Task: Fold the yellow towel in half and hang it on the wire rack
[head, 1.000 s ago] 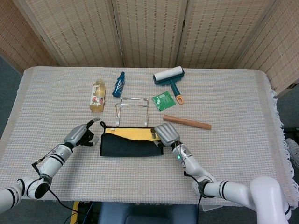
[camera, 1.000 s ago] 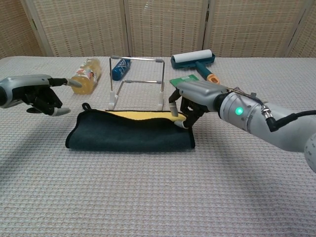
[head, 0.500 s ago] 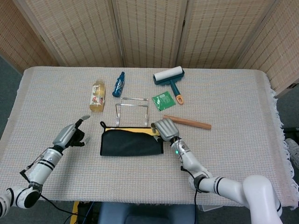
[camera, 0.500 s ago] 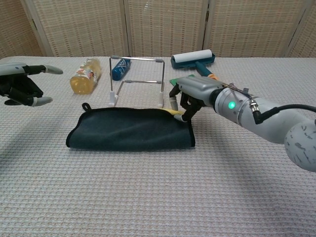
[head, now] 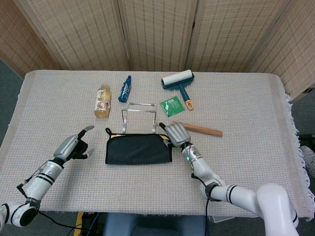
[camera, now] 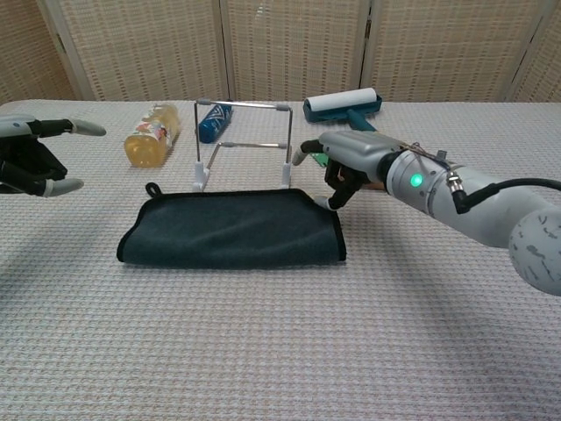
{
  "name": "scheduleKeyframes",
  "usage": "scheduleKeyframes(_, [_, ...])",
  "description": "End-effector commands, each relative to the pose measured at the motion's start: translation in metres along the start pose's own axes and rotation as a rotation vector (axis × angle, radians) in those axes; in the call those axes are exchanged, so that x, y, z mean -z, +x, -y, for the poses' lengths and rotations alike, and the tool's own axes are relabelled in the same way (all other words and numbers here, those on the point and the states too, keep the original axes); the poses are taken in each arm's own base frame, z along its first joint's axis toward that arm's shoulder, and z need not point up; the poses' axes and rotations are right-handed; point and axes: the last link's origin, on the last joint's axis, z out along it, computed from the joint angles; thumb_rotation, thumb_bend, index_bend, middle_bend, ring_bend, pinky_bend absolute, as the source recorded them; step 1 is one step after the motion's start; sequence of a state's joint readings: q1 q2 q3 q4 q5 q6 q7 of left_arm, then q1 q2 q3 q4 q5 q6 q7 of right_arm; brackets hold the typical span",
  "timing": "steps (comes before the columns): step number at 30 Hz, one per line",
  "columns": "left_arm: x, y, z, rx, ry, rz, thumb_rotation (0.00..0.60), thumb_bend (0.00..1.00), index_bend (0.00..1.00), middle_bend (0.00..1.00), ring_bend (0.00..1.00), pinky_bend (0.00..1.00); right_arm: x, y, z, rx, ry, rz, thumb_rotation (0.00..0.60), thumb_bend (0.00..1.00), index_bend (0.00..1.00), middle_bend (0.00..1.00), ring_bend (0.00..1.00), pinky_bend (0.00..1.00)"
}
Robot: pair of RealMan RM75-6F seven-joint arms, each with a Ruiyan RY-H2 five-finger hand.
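The towel [head: 138, 150] [camera: 232, 235] lies folded flat on the table, dark side up, with only a thin yellow edge showing along its far side. The wire rack [head: 140, 115] [camera: 243, 132] stands upright just behind it, bare. My right hand [head: 177, 133] [camera: 351, 162] hovers at the towel's far right corner. One finger stretches out, and a curled fingertip touches the cloth without gripping it. My left hand [head: 74, 146] [camera: 35, 158] hangs left of the towel with its fingers apart, holding nothing.
Behind the rack lie a yellow bottle [head: 102, 100] [camera: 151, 136], a blue bottle [head: 125, 88] [camera: 210, 121], a lint roller [head: 178, 81] [camera: 344, 103] and a green packet [head: 172, 105]. A wooden stick [head: 199, 129] lies right of my right hand.
My right hand carried the towel's corner back over the yellow strip and let it go. My left hand drew away to the left.
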State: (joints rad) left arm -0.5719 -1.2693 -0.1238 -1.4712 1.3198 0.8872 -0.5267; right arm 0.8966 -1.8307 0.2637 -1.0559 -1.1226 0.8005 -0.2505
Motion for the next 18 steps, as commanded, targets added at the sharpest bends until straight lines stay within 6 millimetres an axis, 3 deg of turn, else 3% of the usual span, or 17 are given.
scheduleKeyframes(1, [0.002, 0.002, 0.001, 0.001, 0.000, -0.004, 0.600, 0.44, 0.00, 0.92, 0.86, 0.93, 0.002, 0.004, -0.006, 0.022, -0.001, -0.006, 0.600, 0.38, 0.18, 0.90, 1.00, 1.00])
scheduleKeyframes(9, [0.012, 0.005, 0.006, 0.004, 0.006, -0.013, 0.600, 0.44, 0.00, 0.91, 0.86, 0.93, 0.021, 0.013, -0.014, 0.054, 0.060, -0.013, 0.600, 0.37, 0.19, 0.88, 1.00, 1.00])
scheduleKeyframes(13, [0.017, 0.007, 0.006, 0.003, 0.005, -0.016, 0.600, 0.44, 0.00, 0.91, 0.86, 0.93, 0.036, 0.011, -0.019, 0.130, 0.136, 0.027, 0.600, 0.32, 0.30, 0.88, 1.00, 1.00])
scheduleKeyframes(18, [0.019, 0.006, 0.006, 0.004, 0.000, -0.016, 0.600, 0.44, 0.00, 0.92, 0.86, 0.93, 0.042, 0.006, -0.024, 0.212, 0.179, 0.055, 0.600, 0.29, 0.37, 0.88, 1.00, 1.00])
